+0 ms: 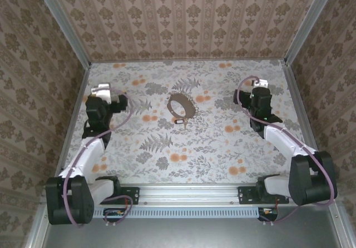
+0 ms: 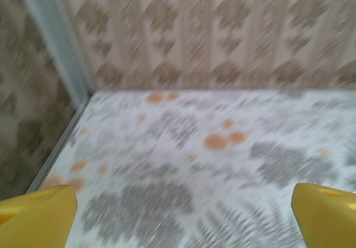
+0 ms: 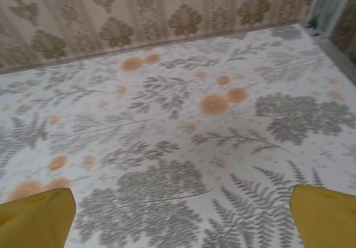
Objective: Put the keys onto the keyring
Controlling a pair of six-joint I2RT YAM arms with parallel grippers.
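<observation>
While left end effector [image 2: 183,217] and right end effector [image 3: 181,217] gape wide, empty, key [image 1: 181,121] lies just beside keyring [image 1: 182,104], between them.

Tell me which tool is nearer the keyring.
Neither clearly: it is about even. The left tool stands open well to the left of the keyring; the right tool stands open about as far to its right.

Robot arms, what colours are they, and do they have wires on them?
Both the left arm and the right arm have chunky black joints joined by smooth white tubes. A thin purple cable runs along each one. In the wrist cameras the jaws are bright yellow with rounded ends.
</observation>
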